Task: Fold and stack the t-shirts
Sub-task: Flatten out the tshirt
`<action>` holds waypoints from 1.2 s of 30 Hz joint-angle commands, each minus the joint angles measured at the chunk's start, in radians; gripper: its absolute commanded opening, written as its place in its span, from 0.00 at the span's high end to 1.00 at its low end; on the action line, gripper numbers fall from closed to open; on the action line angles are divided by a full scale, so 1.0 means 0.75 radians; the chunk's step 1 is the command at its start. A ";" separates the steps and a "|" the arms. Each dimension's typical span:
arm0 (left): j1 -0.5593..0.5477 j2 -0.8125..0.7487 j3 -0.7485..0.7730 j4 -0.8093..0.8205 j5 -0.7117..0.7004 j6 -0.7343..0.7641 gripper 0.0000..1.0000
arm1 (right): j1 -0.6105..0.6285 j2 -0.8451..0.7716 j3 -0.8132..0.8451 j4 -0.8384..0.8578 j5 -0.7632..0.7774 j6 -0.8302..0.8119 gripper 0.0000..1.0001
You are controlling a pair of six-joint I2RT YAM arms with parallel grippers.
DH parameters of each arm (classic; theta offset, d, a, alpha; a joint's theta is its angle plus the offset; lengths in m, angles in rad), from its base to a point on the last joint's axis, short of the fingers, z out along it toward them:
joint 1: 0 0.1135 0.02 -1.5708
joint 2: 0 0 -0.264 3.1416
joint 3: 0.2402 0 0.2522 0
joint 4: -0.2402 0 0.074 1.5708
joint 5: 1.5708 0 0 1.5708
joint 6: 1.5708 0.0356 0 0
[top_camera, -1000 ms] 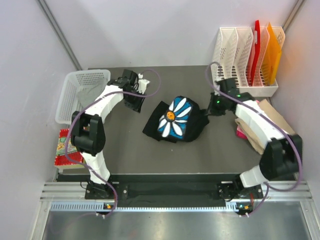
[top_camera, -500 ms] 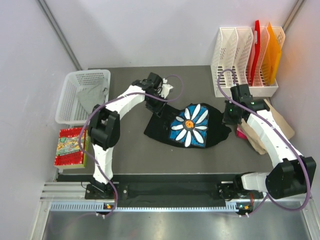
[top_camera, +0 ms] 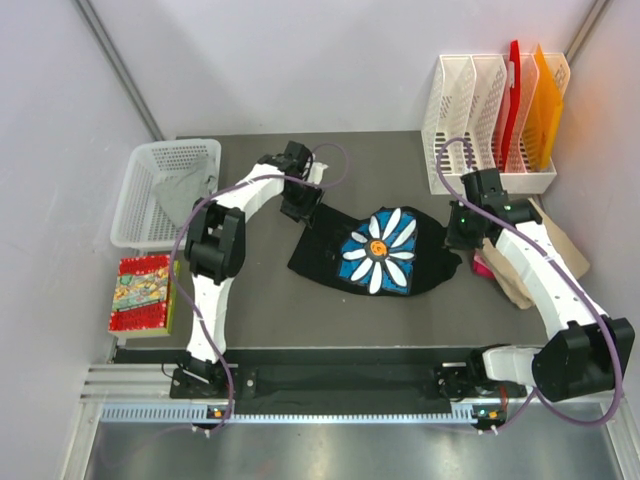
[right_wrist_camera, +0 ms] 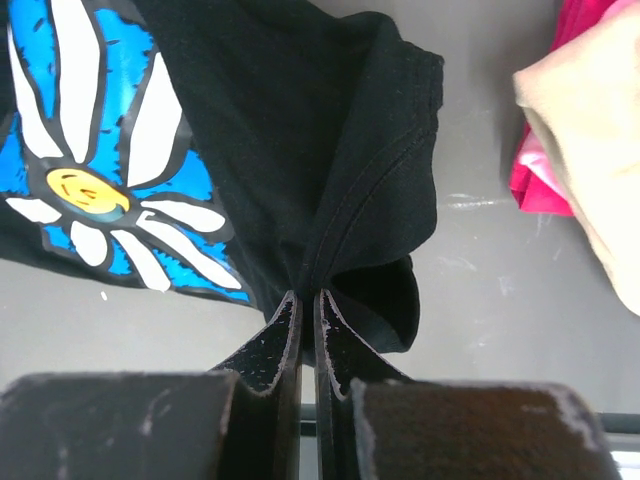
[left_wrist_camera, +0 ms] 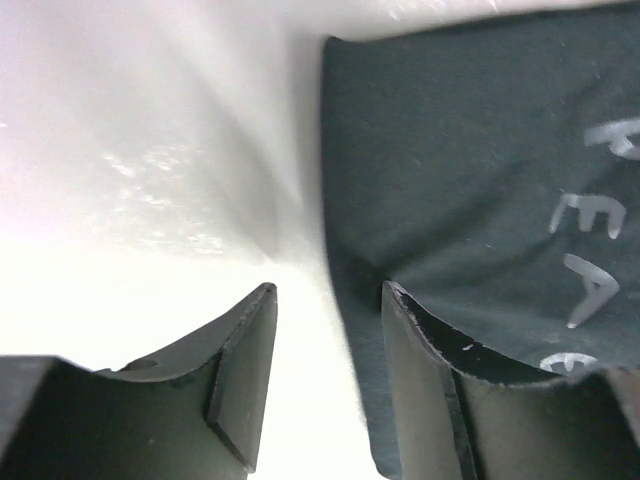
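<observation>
The black t-shirt (top_camera: 375, 250) with the white-blue daisy print lies spread in the middle of the table. My right gripper (top_camera: 458, 238) is shut on the black shirt's right edge, which bunches into a fold between the closed jaws (right_wrist_camera: 308, 296). My left gripper (top_camera: 302, 207) is open at the shirt's far left corner. In its wrist view (left_wrist_camera: 325, 290) the jaws stand apart, with the edge of a dark cloth with pale letters (left_wrist_camera: 480, 180) by the right finger. A grey shirt (top_camera: 185, 195) lies in the basket. Tan (top_camera: 545, 250) and pink (top_camera: 482, 266) shirts lie at the right.
A white mesh basket (top_camera: 140, 190) stands at the far left, with a red patterned packet (top_camera: 140, 295) in front of it. A white file rack (top_camera: 490, 110) with red and orange folders stands at the back right. Walls close in both sides.
The bunched black shirt has been pulled out flat and shifted right. The left gripper came in to the shirt's far left corner, then backed slightly left. The right gripper moved right and stayed there.
</observation>
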 commanded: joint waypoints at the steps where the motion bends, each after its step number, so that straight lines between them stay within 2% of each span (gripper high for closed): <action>1: -0.009 -0.042 0.055 0.029 0.020 -0.031 0.47 | 0.000 -0.050 0.066 -0.007 -0.044 -0.016 1.00; 9: -0.021 -0.003 0.034 0.000 0.163 -0.055 0.47 | 0.000 -0.040 0.109 -0.017 -0.048 -0.010 1.00; 24: 0.053 0.021 0.024 0.003 0.149 -0.057 0.45 | -0.002 -0.015 0.185 -0.007 -0.095 -0.004 1.00; 34: 0.014 0.066 0.030 -0.010 0.263 -0.068 0.49 | 0.000 -0.013 0.211 -0.007 -0.099 0.000 1.00; 36: 0.008 0.069 0.030 -0.012 0.278 -0.066 0.54 | 0.000 -0.013 0.223 -0.011 -0.101 0.000 1.00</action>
